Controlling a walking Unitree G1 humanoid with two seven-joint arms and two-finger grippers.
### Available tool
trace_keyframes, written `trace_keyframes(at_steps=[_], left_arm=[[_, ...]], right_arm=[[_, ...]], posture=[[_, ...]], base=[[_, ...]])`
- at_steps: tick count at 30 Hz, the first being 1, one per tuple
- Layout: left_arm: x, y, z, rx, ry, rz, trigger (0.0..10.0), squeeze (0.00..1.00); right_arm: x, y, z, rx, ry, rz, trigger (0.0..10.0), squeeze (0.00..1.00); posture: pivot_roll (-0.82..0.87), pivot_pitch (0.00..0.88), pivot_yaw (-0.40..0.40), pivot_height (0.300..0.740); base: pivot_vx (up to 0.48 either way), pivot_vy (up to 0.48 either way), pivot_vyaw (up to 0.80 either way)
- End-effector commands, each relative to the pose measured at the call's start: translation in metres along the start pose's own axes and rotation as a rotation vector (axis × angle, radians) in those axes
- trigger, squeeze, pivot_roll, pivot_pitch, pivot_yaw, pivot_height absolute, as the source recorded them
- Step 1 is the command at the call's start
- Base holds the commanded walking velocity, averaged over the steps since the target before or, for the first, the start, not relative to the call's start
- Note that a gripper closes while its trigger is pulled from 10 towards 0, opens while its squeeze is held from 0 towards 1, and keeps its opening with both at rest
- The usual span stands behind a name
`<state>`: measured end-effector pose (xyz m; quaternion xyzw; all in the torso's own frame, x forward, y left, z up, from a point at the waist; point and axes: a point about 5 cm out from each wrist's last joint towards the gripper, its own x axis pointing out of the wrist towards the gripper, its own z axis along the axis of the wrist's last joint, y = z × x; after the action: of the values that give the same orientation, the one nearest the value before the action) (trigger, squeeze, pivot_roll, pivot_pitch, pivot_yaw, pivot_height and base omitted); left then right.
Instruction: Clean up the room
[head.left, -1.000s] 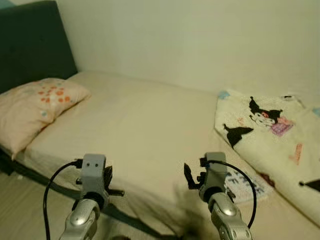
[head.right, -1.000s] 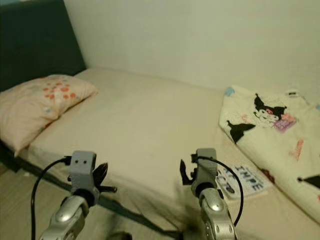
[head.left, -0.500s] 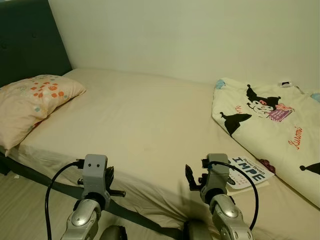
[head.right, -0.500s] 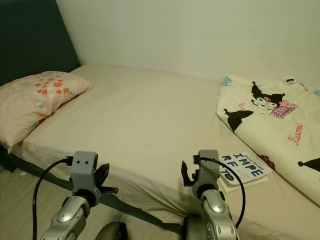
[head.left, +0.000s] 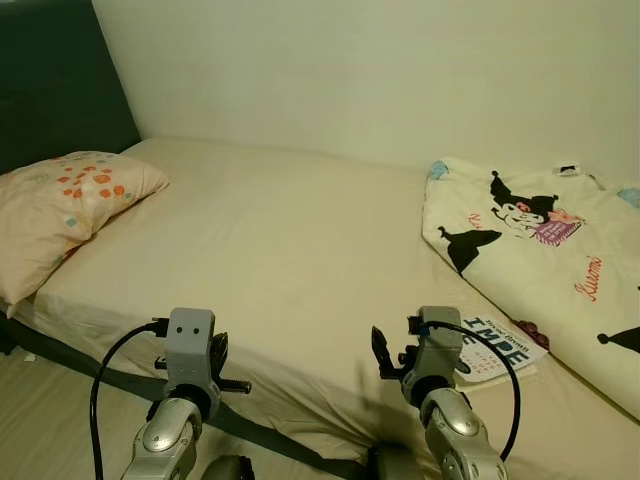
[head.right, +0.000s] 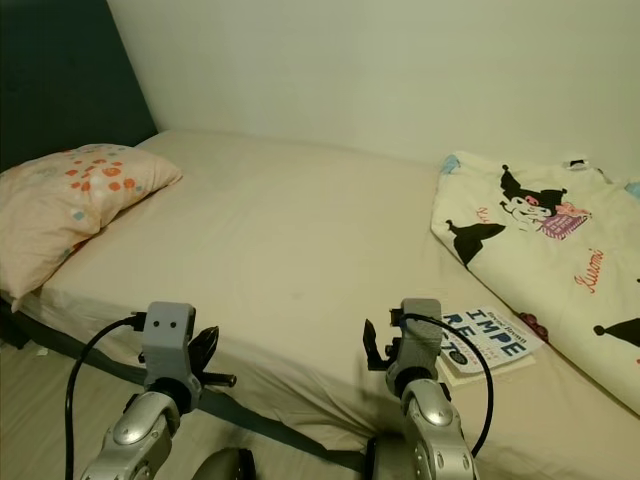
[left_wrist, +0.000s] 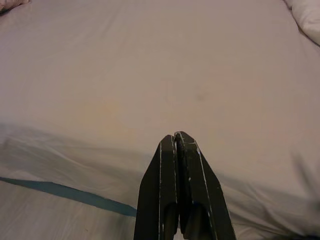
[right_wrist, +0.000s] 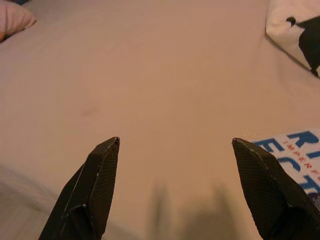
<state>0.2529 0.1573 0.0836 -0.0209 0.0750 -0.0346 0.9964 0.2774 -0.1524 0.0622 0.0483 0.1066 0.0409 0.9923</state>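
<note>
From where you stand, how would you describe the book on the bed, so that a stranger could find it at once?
Start at the beige bed and go to its near edge on the robot's right. There, beside the cartoon-printed blanket, lies the book, flat, just beyond the right gripper. It is the one thing with big blue letters on a white cover.

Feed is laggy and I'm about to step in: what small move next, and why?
Probably ease the right tool toward the book. Its fingers are open, the book lies on the bed just to its right beside the blanket, and the left tool is shut and empty.

bed (head.left: 270, 250), pillow (head.left: 60, 205), blanket (head.left: 545, 250), book (head.left: 497, 345)
</note>
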Motion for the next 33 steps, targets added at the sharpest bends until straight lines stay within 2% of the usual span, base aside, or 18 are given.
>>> trace_keyframes(at_steps=[1, 22, 33], left_arm=[[-0.0005, 0.0018, -0.0044, -0.003, 0.022, 0.001, 10.0, 0.00], [0.0023, 0.0016, -0.0018, 0.000, 0.010, 0.001, 10.0, 0.00], [0.0027, 0.0014, -0.0022, -0.006, 0.011, -0.001, 10.0, 0.00]], right_arm=[[-0.0010, 0.0030, -0.0016, 0.011, 0.009, 0.014, 10.0, 0.00], [0.0008, 0.0045, 0.0036, 0.003, -0.007, 0.026, 10.0, 0.00], [0.0028, 0.0055, -0.0013, -0.033, 0.027, 0.024, 10.0, 0.00]], posture=[[-0.04, 0.074, 0.004, 0.661], [-0.04, 0.069, 0.005, 0.731], [-0.04, 0.056, 0.003, 0.735]], base=[[0.000, 0.000, 0.00], [0.000, 0.000, 0.00], [0.000, 0.000, 0.00]])
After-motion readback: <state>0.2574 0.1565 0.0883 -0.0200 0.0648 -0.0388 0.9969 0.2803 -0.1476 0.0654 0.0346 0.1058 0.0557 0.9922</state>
